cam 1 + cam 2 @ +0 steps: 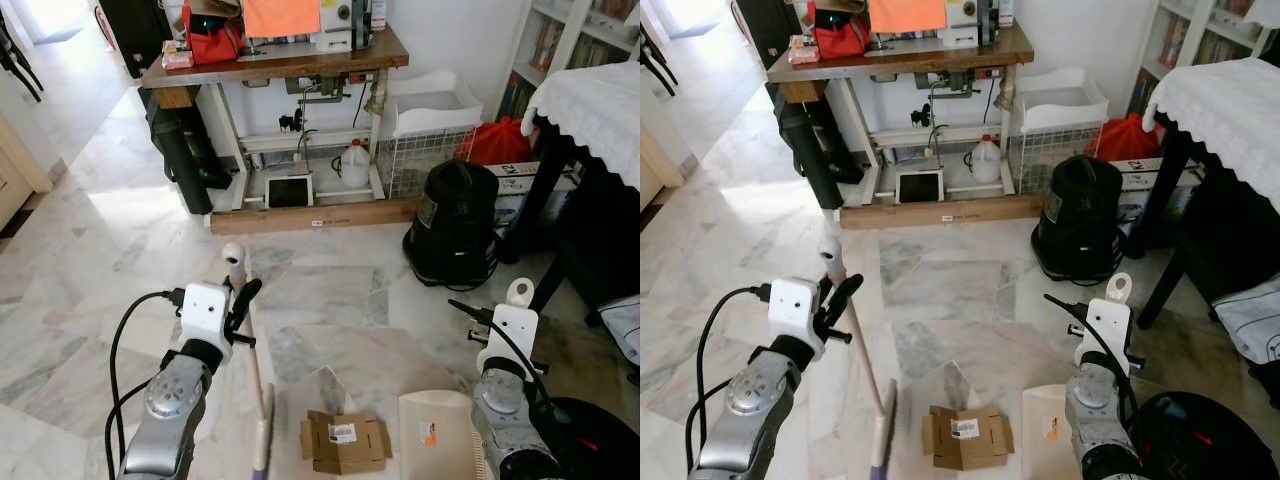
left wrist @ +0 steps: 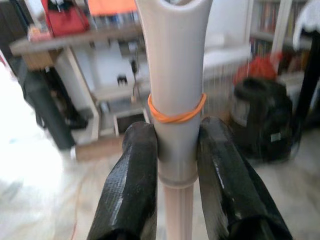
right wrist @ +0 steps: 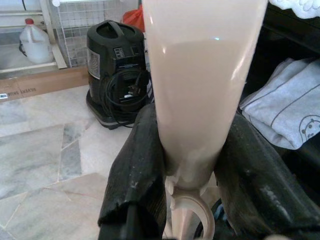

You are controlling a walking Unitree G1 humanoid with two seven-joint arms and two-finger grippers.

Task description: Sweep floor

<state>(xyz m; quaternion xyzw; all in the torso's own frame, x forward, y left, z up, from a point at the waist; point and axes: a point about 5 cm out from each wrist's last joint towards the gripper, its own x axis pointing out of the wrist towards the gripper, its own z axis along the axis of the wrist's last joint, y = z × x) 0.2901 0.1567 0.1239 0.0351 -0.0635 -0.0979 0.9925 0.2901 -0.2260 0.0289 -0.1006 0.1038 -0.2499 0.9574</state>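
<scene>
Left eye view: the left gripper (image 1: 243, 300) is raised at lower left, silver forearm cut off by the bottom edge, jaws clenched on the broom handle (image 1: 248, 330) just below its pale rounded top. The handle slants down to the broom head (image 1: 263, 445), partly cut off at the bottom edge, bristles hard to make out. Just beside it on the marble floor (image 1: 100, 260) lies a flattened cardboard box (image 1: 344, 441). The cream dustpan (image 1: 436, 432) sits near the box, its lower part cut off; its long handle rises to a looped end beside the right arm.

Right eye view: the right gripper (image 1: 1110, 320) is held upright at lower right; its black fingers are largely hidden behind the white wrist housing and the dustpan handle. A black vacuum cleaner (image 1: 1078, 220) stands ahead. Beyond it is a wooden desk (image 1: 940, 55) carrying a red bag (image 1: 840, 35); a white jug (image 1: 984, 160) sits beneath.

Left wrist view: two black fingers (image 2: 132, 190) press either side of the pale handle, an orange rubber band (image 2: 175, 112) wrapped round it just above them. Background blurred.

Right wrist view: jaws grasp the narrow neck of the dustpan handle, whose wide cream part hides much of the scene. Folded grey cloth (image 3: 280, 115) lies at one side, partly cut off.
</scene>
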